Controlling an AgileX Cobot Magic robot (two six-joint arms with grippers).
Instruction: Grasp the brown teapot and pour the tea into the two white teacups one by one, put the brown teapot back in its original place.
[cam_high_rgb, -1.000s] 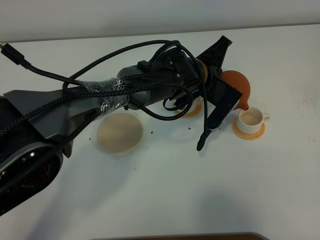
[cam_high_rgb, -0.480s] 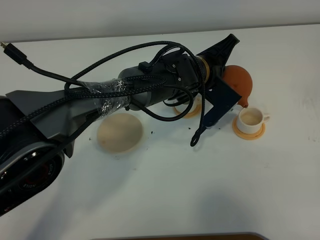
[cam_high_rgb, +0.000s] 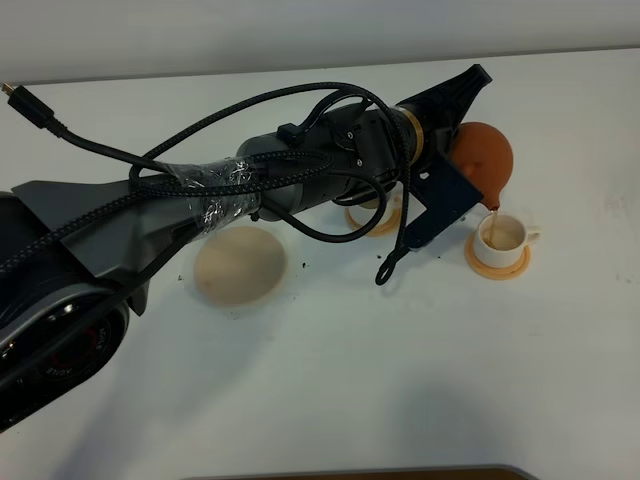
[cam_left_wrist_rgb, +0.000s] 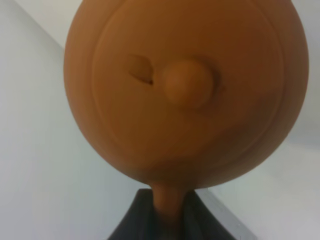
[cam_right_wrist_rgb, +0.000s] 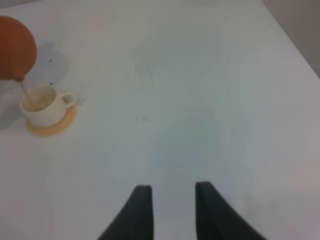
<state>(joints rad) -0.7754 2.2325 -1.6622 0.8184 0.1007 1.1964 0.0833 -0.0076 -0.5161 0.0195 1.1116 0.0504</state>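
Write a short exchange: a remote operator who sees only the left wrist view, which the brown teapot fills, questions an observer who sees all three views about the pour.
Operator: My view is all teapot. Is any tea coming out, and where does it land?
Observer: Yes. In the exterior high view the brown teapot is tipped, and a thin stream runs from its spout into the white teacup on the orange coaster.
Operator: Is the other arm anywhere near that cup?
Observer: No. The right gripper is open over the white table, well apart from the cup.
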